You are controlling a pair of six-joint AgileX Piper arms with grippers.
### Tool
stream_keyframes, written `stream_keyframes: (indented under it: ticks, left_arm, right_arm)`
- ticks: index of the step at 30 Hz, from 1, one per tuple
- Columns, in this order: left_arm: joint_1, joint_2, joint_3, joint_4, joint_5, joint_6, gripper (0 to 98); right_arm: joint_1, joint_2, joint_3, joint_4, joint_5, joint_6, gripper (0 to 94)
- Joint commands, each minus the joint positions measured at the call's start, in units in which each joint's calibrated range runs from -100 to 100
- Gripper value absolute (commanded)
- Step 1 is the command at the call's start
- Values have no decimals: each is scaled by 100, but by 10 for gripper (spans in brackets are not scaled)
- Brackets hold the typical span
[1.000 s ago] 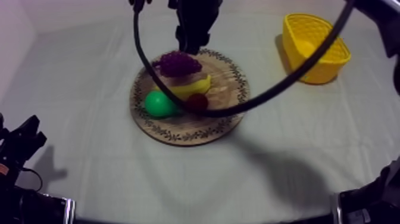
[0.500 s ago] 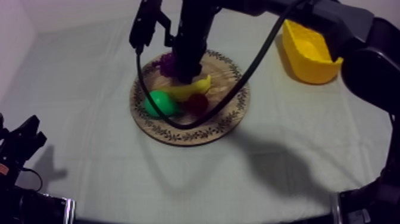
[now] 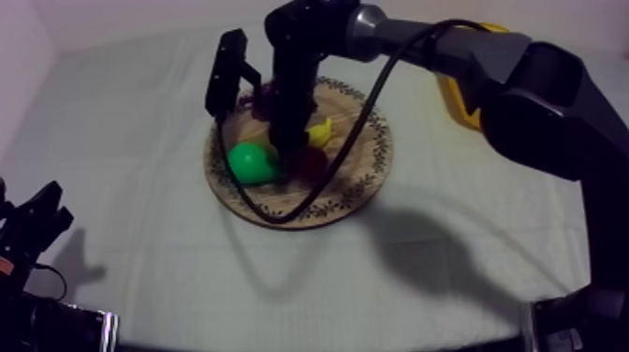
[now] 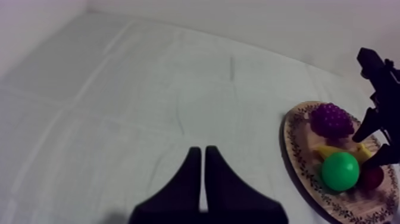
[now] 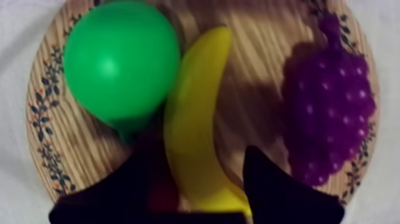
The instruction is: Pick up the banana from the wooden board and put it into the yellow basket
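Right arm in from the upper right, elbow high, wrist dropped steeply onto the wooden board. Right gripper spread wide, one finger either side of the banana, not pinching it. Banana flat on the board, between pear and grapes, small red fruit alongside. Left gripper parked low at the table's left, fingers pressed together on nothing.

Surface covered by a grey-white cloth, with faint straight fold creases crossing it. A pale plain wall runs along the far edge. A second pale wall closes the left side. Light soft and even. A broad blurred shadow lies on the cloth toward the near right.
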Motion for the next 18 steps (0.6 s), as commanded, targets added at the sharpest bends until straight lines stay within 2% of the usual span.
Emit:
stream_keyframes:
  ticks: [1,9,18]
  left_arm:
    - [2,0,1,0,1,0,0]
    - [2,0,1,0,1,0,0]
    - [2,0,1,0,1,0,0]
  right_arm:
    - [-14,84,-44,-14,15,12,455]
    - [-65,367,-150,-56,-138,42,432]
    - [-31,502,-229,37,-351,-17,138]
